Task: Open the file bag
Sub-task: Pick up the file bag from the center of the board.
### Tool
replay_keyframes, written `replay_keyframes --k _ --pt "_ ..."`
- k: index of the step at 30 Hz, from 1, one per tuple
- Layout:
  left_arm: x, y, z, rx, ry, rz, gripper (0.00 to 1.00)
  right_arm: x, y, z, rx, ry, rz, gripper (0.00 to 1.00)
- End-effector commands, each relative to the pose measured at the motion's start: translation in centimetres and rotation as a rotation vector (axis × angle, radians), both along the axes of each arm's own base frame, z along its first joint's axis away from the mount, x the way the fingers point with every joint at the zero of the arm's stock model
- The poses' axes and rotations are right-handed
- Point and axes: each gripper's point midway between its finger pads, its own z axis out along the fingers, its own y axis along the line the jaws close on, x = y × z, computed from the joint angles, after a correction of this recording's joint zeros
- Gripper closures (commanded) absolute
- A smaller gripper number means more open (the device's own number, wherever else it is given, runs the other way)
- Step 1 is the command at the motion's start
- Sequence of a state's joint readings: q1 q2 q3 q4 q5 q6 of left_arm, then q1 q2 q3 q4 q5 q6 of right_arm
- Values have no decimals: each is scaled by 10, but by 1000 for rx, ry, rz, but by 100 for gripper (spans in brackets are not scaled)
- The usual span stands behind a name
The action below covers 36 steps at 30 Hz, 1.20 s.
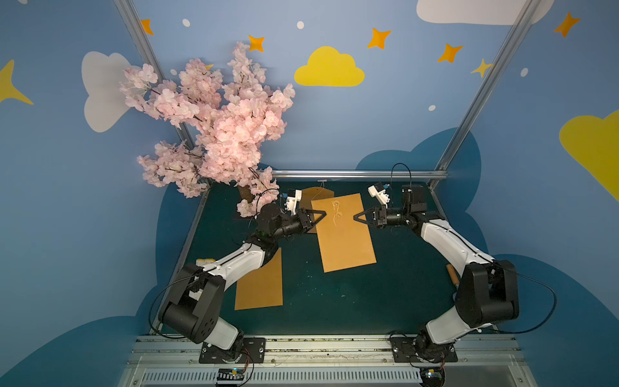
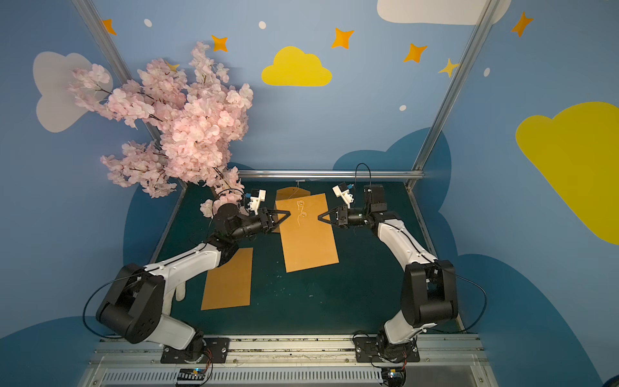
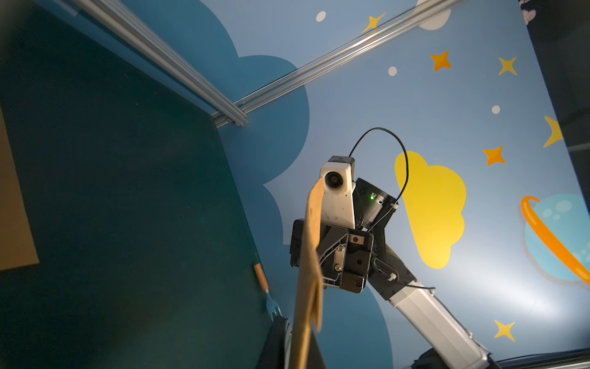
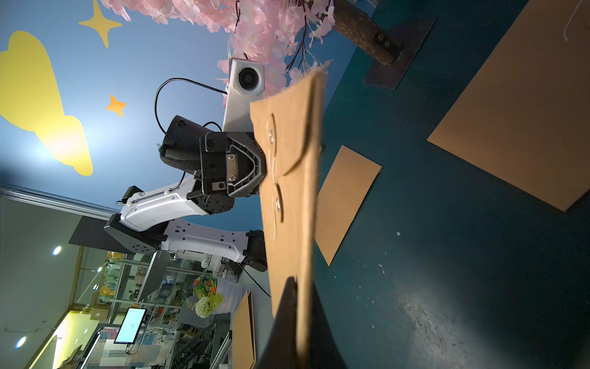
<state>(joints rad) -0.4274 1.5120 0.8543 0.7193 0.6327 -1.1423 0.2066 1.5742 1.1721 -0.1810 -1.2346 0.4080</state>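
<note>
- Top views: file bag [image 1: 345, 238] mid-table, between the two arms, flap end toward the back wall
- left claw [image 1: 323, 213] pinched on the bag's left edge; right claw [image 1: 356, 217] pinched on its right edge
- right wrist view: flap [image 4: 287, 137] folded down
- two more envelopes lie flat on the table, one [image 1: 259, 284] by the left arm and one [image 1: 315, 194] behind the bag

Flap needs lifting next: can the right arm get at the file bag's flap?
Probably not: the right tool is shut on the file bag and must release first; the flap lies uncovered.
</note>
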Motion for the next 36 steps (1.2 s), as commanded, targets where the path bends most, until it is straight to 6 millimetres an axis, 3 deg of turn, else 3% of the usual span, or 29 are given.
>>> replay_keyframes --k 1,6,11,14,17,21,29,36 --pt "-1 -6 18 -20 -63 -25 97 0 0 0 -14 -17 -13 88" --pt "2 3 15 14 -72 26 98 -1 -11 -11 -143 -23 -83 72" --pt "2 16 15 92 -97 80 98 -6 -30 -17 -307 -52 -173 69" --pt "2 19 18 116 -110 98 98 -12 -35 -10 -352 -81 -201 70" --pt "4 19 14 139 -105 115 97 -22 -24 1 -350 -124 -181 71" --pt "4 14 8 165 -103 112 97 -34 5 10 -339 -158 -126 74" --pt "5 6 3 151 -93 95 98 -33 40 -1 -361 -134 -92 84" --pt "3 3 4 150 -96 86 97 -29 57 -1 -344 -127 -64 82"
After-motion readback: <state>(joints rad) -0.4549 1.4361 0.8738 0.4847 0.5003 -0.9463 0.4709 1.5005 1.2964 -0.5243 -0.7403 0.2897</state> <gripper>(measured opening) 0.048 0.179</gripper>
